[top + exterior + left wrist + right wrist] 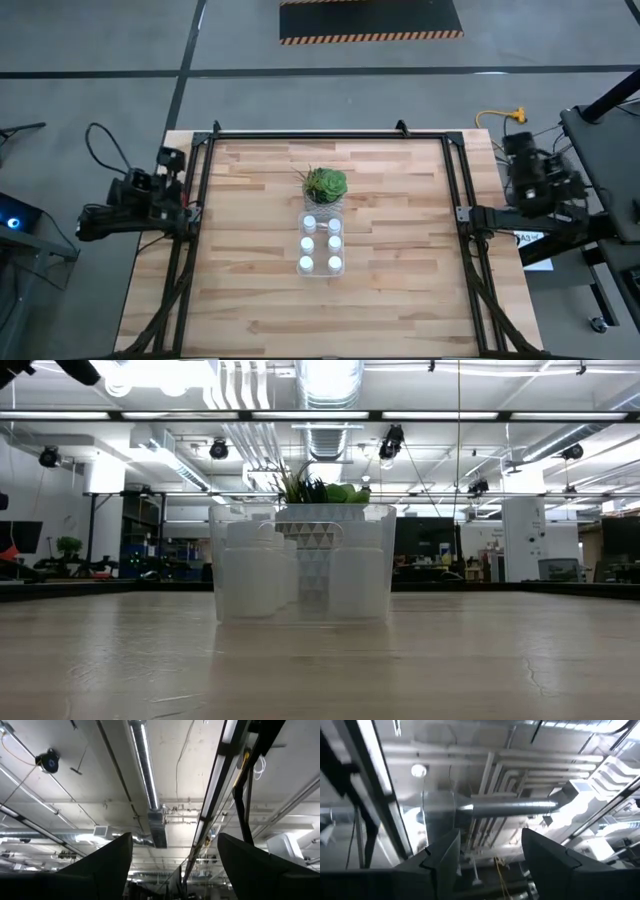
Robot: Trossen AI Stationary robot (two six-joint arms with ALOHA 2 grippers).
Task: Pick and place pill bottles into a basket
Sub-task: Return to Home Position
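Note:
The clear basket [343, 250] stands at the table's middle. Several white pill bottles [307, 243] stand upright inside it on their bases. In the low view the basket's see-through wall [300, 610] shows the bottles [255, 575] behind it. My left gripper [175, 855] is folded back at the table's left edge [150, 190], open and empty, pointing up at the ceiling. My right gripper [490, 850] is folded back at the table's right edge [530, 175], also open, empty and pointing up.
A green potted plant [325, 185] stands right behind the basket's far end and rises above it in the low view [320, 490]. A black frame [330, 137] runs along the table's far, left and right sides. Bare wood lies around the basket.

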